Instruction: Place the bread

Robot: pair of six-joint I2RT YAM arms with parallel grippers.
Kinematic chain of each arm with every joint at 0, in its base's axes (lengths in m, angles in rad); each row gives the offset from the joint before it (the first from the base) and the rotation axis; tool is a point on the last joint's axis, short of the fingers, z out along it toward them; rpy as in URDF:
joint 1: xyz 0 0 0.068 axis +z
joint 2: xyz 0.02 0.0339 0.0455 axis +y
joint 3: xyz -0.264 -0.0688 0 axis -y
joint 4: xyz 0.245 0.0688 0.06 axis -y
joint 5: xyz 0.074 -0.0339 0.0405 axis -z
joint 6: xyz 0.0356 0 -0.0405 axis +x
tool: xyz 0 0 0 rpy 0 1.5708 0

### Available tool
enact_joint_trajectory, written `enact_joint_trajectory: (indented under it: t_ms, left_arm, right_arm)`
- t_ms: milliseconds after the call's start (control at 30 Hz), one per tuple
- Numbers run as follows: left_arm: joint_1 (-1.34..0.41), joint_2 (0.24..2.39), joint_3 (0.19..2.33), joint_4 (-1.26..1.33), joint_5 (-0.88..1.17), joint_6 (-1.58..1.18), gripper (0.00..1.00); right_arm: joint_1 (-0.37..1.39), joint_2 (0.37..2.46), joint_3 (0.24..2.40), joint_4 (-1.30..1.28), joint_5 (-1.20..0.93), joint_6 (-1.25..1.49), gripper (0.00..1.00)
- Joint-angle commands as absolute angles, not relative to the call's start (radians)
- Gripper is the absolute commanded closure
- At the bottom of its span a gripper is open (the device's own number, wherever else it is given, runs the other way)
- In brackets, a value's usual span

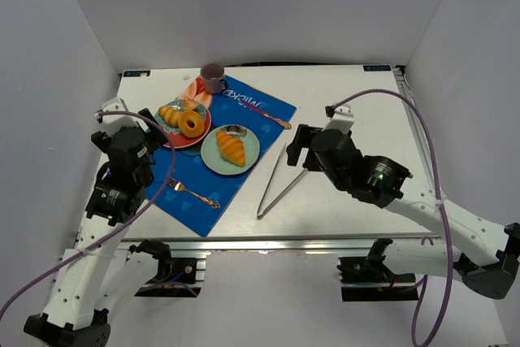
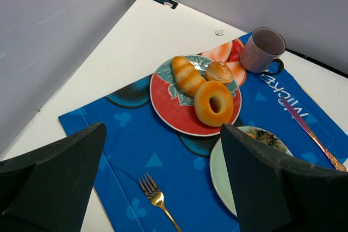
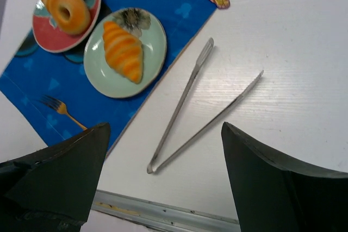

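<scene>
1. Left claw hangs over the blue placemat, its jaws spread wide, holding and touching nothing.
2. To its right, a gold fork lies on the placemat. Farther back, a red plate carries a ring doughnut and a second ridged pastry.
3. Next, the bread lies flat on the pale green plate, which sits on the placemat. In the top view its long axis runs from far-left to near-right. One tapered end points at the dark print by the plate's far rim, and the other points toward the table's near edge.
4. Steel tongs lie on the bare table, legs splayed.
5. Right claw hovers near the tongs, jaws wide apart and empty.
</scene>
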State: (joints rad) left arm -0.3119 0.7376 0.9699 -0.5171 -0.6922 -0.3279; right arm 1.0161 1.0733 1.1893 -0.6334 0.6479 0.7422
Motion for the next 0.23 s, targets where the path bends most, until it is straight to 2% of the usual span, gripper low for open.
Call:
enact_joint_trajectory:
  t_ms: [0, 200]
  left_arm:
    - [-0.314, 0.749, 1.003, -0.5, -0.652, -0.345, 0.03]
    - [-0.314, 0.836, 1.023, -0.411, -0.65, -0.339, 0.03]
  right_arm:
    - [1.017, 1.026, 1.114, -0.51, 0.626, 0.68, 0.11]
    - [1.003, 1.023, 1.09, -0.414, 0.644, 0.595, 0.11]
